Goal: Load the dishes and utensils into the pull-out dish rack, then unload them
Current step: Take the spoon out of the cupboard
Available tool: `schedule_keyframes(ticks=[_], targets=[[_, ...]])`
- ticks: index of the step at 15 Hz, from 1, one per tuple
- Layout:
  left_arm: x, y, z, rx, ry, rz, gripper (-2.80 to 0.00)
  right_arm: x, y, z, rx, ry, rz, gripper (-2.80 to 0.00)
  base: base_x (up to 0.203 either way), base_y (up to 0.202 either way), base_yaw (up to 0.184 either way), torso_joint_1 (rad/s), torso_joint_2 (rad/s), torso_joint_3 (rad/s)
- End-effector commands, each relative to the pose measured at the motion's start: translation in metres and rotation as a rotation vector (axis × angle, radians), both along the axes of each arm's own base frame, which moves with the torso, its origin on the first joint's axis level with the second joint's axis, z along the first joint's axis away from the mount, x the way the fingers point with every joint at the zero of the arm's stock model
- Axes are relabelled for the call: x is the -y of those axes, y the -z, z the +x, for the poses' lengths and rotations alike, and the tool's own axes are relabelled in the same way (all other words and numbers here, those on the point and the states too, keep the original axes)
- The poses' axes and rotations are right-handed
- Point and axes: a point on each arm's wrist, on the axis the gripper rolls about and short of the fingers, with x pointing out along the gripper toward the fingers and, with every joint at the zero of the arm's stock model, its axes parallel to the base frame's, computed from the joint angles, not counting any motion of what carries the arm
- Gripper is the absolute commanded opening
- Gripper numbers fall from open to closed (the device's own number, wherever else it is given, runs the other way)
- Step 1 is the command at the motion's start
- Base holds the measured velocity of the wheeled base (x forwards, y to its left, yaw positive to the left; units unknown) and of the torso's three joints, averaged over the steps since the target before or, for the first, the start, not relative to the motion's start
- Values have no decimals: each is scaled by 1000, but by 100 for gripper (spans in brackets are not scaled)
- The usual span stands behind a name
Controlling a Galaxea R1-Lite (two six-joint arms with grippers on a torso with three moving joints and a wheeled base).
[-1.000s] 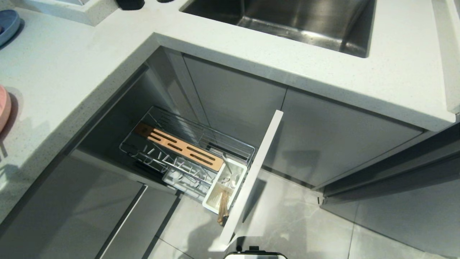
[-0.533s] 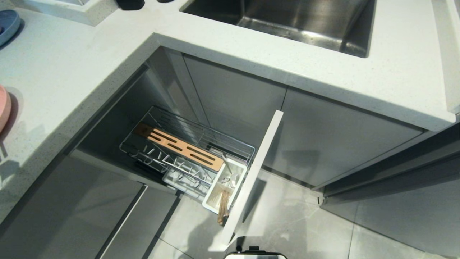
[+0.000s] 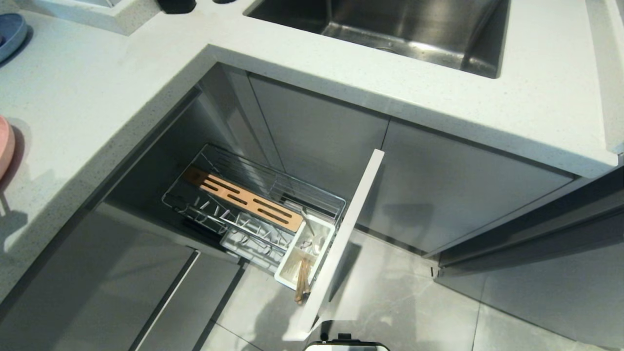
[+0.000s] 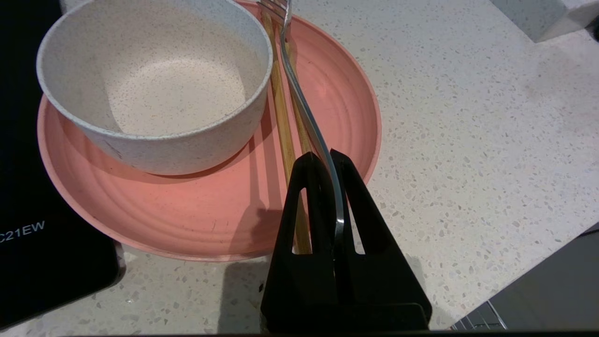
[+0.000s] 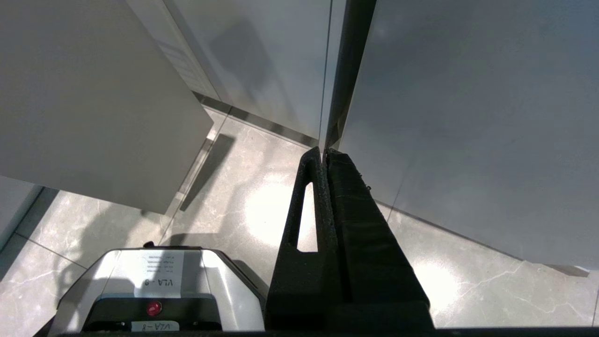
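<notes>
Far left on the countertop (image 3: 97, 97), a sliver of the pink plate (image 4: 196, 206) shows at the head view's edge. Left wrist view: cream bowl (image 4: 154, 84) sits on that plate; chopsticks (image 4: 284, 121) lie on the plate beside the bowl. Left gripper (image 4: 326, 157) is clamped on the handle of a grey metal utensil (image 4: 304, 107), its far end tined like a fork, above the plate. Centre: pull-out dish rack (image 3: 253, 204) drawn out below the counter; its white utensil cup (image 3: 306, 253) holds wooden sticks and a metal piece. Sink (image 3: 414, 29) at the top, just right of centre. Right gripper (image 5: 324, 152) hangs low over the floor (image 5: 234, 196), fingers pressed together, empty.
</notes>
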Motion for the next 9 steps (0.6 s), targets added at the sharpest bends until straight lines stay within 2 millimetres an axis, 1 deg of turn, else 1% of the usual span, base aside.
schedule_keyframes(ticks=[1,9], targets=[[-4,3,5,-14,-7,-11,-280,0,0,0,-2,-1,0,-280,0,0,0,0,0,0],[-7,4,6,-15,-16,-26,-280,0,0,0,-2,-1,0,-280,0,0,0,0,0,0]])
